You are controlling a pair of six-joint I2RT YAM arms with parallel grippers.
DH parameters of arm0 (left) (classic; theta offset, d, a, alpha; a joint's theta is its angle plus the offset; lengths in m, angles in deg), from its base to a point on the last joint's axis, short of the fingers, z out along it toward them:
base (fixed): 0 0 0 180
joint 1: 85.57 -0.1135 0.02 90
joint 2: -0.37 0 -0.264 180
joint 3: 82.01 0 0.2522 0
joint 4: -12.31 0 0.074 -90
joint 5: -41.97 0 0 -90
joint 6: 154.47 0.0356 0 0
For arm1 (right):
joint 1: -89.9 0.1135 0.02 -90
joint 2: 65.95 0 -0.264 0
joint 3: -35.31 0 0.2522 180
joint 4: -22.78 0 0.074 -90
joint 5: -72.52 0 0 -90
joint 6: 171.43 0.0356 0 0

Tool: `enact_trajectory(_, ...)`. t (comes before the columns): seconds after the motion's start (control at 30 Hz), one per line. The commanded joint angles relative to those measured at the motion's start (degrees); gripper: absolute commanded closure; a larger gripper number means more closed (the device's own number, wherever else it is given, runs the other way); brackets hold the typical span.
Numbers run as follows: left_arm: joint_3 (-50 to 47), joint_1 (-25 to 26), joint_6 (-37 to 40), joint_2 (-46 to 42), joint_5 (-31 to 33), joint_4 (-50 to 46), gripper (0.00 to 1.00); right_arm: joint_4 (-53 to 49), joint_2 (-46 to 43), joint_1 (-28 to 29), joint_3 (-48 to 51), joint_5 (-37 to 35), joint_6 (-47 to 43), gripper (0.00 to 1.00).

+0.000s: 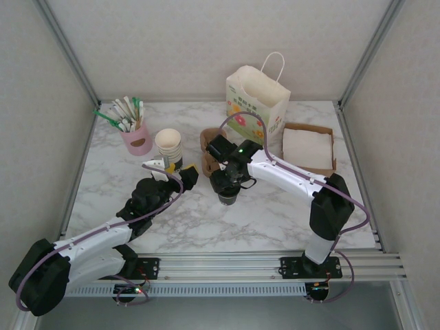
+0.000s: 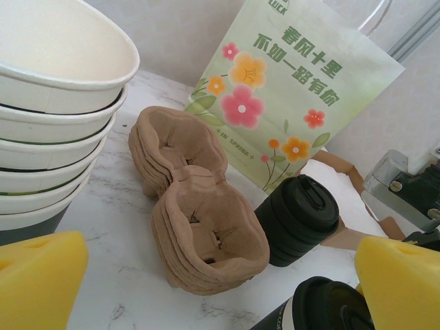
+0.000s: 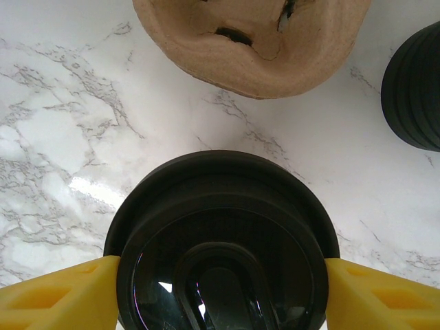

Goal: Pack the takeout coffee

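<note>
right claw: part open around upright takeout coffee, bench centre | pulp cup-carrier stack: just beyond coffee, toward far edge | left claw: open, farther off, beside paper-cup stack

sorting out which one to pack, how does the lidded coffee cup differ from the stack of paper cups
The takeout coffee is a single cup closed by a black lid; the stack of paper cups is several nested cups, open on top. The takeout coffee sits between the right gripper's yellow fingers; the stack stands outside them, beside the pink holder. Both stand upright on the marble table.
</note>
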Motion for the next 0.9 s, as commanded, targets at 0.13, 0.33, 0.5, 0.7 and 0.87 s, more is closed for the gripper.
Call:
enact_trajectory(0.13,0.5,0.4,1.2,0.5,0.6,1.9,0.00,-2.8,2.6,0.9,0.3,0.0,0.1,0.29)
enact_trajectory(0.33,0.4,0.4,1.1,0.6,0.6,2.0,0.00,-3.6,3.6,1.3,0.4,-0.3,0.4,0.29)
enact_trajectory(0.5,0.4,0.5,1.1,0.8,0.6,2.1,0.00,-4.4,5.0,1.9,0.7,-1.1,0.8,0.29)
enact_trajectory(0.7,0.5,0.4,1.1,0.8,0.6,2.2,0.00,-4.2,5.7,2.6,1.8,-1.3,1.5,0.29)
enact_trajectory(0.87,0.5,0.5,1.1,0.9,0.5,2.2,0.00,-3.9,5.5,2.7,3.5,-1.3,2.1,0.29)
